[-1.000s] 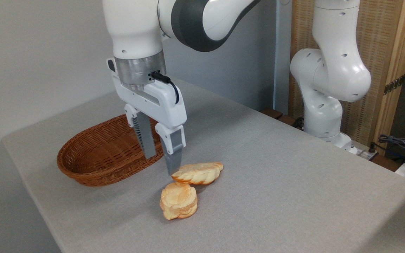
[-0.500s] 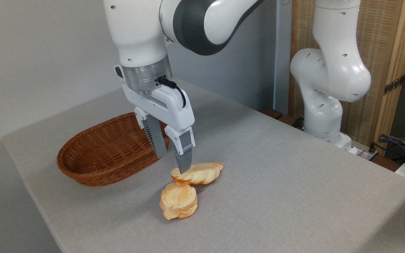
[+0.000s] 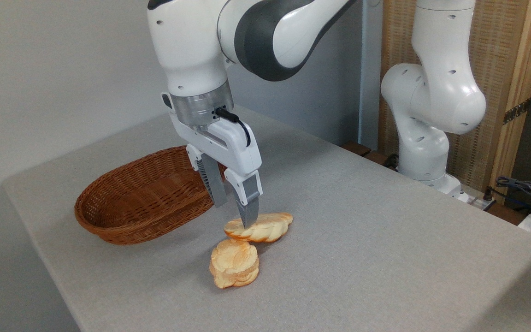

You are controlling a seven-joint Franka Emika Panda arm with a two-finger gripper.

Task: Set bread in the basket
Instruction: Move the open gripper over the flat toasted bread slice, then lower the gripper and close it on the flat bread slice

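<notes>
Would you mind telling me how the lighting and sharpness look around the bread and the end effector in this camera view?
Fixed camera: soft, even light, no glare; the bread and basket cast faint shadows on the table; the end effector is sharp, with no motion blur; the cables at the right edge look slightly soft.

Two pieces of bread (image 3: 234, 263) on a grey counter (image 3: 362, 240), white wall (image 3: 53, 69) behind, wooden screen (image 3: 510, 83) and dark cables (image 3: 523, 186) at the right
</notes>
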